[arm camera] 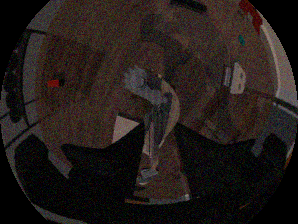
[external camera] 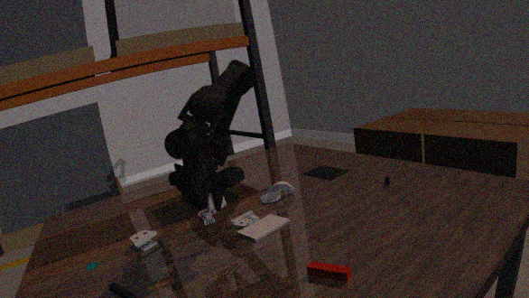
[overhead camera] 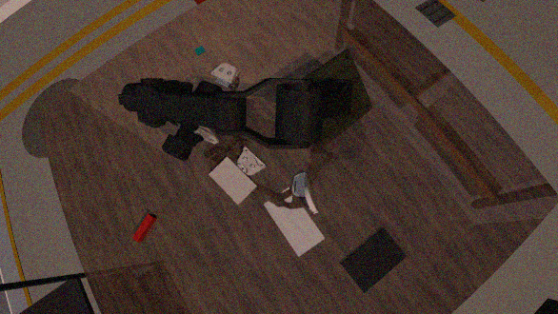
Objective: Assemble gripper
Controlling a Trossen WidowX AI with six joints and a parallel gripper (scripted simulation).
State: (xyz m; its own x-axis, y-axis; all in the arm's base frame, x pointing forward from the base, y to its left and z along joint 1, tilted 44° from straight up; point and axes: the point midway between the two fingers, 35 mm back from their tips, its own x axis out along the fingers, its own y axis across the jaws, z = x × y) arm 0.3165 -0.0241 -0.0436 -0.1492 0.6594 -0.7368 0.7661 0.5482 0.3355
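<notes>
My gripper (external camera: 210, 205) (arm camera: 160, 125) is shut on one pale toothed jaw (external camera: 207, 218) (arm camera: 145, 86) and holds it low over the table. Part of it shows below the arm in the top view (overhead camera: 208, 135). The other jaw (overhead camera: 299, 185) (external camera: 271, 195) lies on the table, with a curved white part beside it. A white part with several small holes or pins (overhead camera: 249, 162) (external camera: 245, 218) lies between them. Another white part with two dark round spots (overhead camera: 225, 73) (external camera: 143, 237) (arm camera: 238, 78) stands on the arm's other side. I cannot tell which is the base and which the housing plate.
A cream rectangle (overhead camera: 232, 180) (external camera: 264, 228) lies beside the many-holed part. A pale sheet (overhead camera: 296, 229) lies near the loose jaw. A red block (overhead camera: 144, 227) (external camera: 329, 272) (arm camera: 53, 83), a teal tile (overhead camera: 200, 50) (external camera: 92, 266) and a dark square (overhead camera: 373, 260) (external camera: 326, 172) lie farther out.
</notes>
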